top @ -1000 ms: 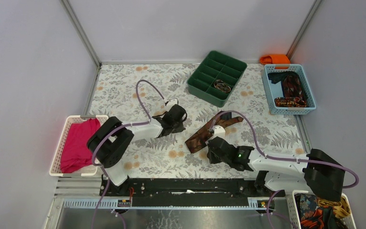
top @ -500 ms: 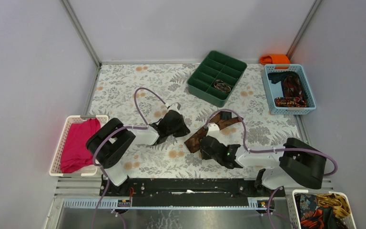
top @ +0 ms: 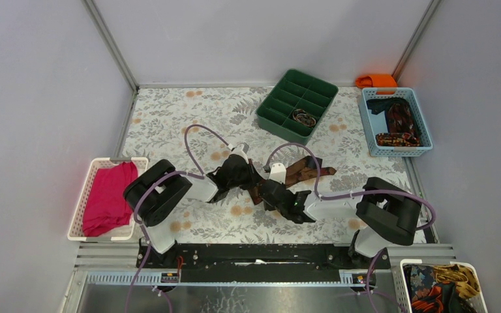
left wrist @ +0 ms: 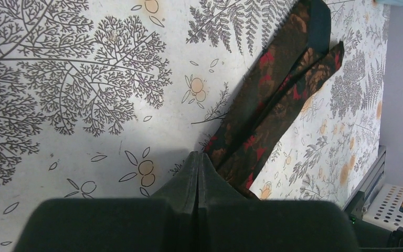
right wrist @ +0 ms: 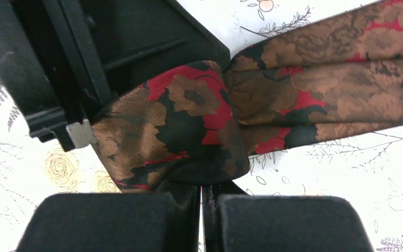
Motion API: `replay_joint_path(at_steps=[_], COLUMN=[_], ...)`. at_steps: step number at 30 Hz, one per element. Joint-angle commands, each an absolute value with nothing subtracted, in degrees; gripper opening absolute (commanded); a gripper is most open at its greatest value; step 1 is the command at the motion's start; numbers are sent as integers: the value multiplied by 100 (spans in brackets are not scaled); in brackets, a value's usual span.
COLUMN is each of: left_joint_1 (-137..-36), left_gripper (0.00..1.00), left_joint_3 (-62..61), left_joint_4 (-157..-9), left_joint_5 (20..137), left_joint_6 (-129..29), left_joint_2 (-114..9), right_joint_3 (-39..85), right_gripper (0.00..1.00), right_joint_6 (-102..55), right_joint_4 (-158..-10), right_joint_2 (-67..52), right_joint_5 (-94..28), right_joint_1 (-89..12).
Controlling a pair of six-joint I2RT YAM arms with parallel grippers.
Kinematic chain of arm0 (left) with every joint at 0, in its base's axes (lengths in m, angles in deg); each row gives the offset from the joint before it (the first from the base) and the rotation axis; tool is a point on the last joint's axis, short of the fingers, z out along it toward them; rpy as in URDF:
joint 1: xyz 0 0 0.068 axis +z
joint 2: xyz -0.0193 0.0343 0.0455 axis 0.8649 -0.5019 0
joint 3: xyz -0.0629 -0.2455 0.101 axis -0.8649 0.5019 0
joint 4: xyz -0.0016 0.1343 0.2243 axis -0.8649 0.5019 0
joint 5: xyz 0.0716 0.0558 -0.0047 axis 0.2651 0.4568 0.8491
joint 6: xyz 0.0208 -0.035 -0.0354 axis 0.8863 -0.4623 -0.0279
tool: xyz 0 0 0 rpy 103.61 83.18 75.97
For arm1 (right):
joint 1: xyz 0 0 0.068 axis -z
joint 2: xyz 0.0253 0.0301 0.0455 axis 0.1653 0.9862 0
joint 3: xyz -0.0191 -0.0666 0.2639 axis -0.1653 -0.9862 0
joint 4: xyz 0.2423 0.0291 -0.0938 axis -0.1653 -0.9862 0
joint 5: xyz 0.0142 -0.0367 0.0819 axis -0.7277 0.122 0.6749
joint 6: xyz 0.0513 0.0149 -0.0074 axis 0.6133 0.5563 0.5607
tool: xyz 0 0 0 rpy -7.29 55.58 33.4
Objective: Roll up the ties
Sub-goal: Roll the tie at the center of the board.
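Tie (left wrist: 278, 100) is lying doubled over on the floral table (top: 169, 117), about mid-table with both arms crowded around its near end. The right gripper (right wrist: 202, 191) has its fingers clamped on the folded-over end, with the fabric bunched up right at the tips. The left gripper (left wrist: 198, 160) is pinched closed too, its tip right against that same end, but it's hard to say if it's actually got any cloth.

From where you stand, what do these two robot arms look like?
The left arm and right arm are white links between chunky black joint housings. A thin purple cable loops along each. A small green light glows near the right wrist. The fingers are matte black blocks tapering to a narrow tip.
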State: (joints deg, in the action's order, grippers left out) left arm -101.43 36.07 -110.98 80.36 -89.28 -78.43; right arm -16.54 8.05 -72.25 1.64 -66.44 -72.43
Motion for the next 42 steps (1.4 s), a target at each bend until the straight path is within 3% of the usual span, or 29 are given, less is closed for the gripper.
replay_joint_path(at_steps=[1, 11, 20, 26, 42], left_joint_1=[-10272, -9974, -9780, -9842, -10712], left_gripper=[0, 0, 0, 0, 0], left_joint_3=[3956, 2781, 1201, 1663, 2173], left_joint_4=[-9517, -8108, -7409, -8189, -8669], left_joint_5=[7983, 9229, 9312, 8386, 8183], left_joint_6=[-8738, -8285, -7641, -7697, -7893], left_joint_2=[-8388, -8239, -8759, -8663, -8912], right_joint_3=[-1526, -1718, -1868, -1584, -1340], right_gripper=[0, 0, 0, 0, 0], right_joint_6=[617, 844, 1743, 1989, 893], right_joint_4=[-7433, -8435, -9803, -10134, -9117], right_joint_2=[568, -519, -1189, -673, -152], right_joint_5=[-6685, -6661, -7427, -7614, -6841], right_joint_1=[-7271, -7452, -7445, -7286, -5807])
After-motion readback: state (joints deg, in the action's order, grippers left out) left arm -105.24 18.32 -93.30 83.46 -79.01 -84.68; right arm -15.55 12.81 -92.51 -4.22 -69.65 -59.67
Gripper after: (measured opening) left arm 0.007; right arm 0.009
